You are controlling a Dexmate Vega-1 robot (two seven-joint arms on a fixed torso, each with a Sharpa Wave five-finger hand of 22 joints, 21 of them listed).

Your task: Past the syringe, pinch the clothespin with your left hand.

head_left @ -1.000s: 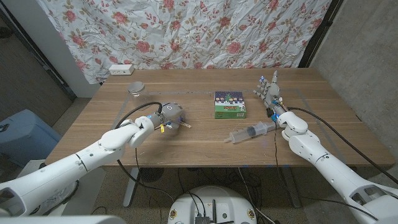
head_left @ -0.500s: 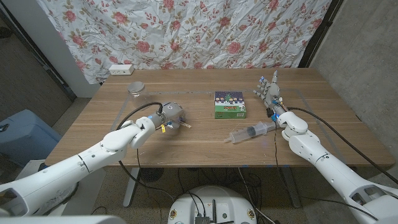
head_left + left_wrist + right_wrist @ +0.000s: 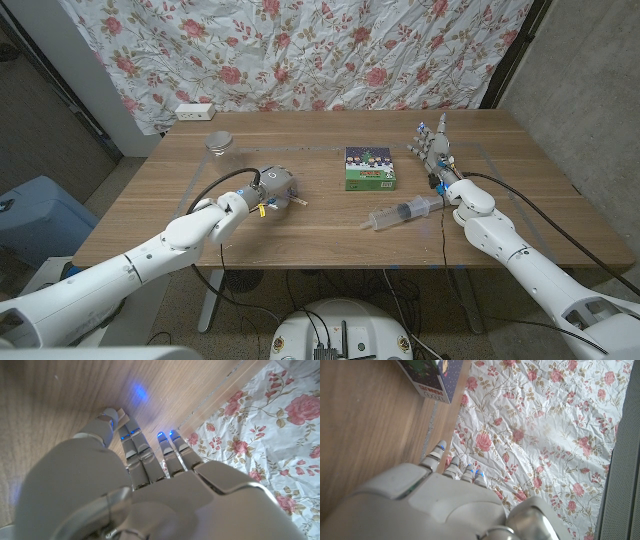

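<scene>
My left hand (image 3: 268, 187) is at the table's left middle, fingers bent down over the small wooden clothespin (image 3: 298, 203), whose end sticks out from under the hand on the syringe's side. In the left wrist view the pale clothespin is between the thumb tip and the nearest finger, and my left hand (image 3: 140, 485) is closing on it. The clear syringe (image 3: 405, 211) lies on the table to the right of it. My right hand (image 3: 432, 150) stands on its edge near the right side, fingers apart and holding nothing; the back of my right hand (image 3: 435, 500) shows in its own wrist view.
A green printed box (image 3: 370, 168) lies in the middle of the wooden table (image 3: 330, 235), also seen as the box (image 3: 432, 377) ahead of my right hand. A small round clear jar (image 3: 218, 142) sits at the back left. A white power strip (image 3: 195, 112) lies on the table's back left edge, before a floral cloth.
My left forearm has sunk slightly and the hand has edged a little toward the left. The clothespin's end, the syringe and my right hand stay where they were.
</scene>
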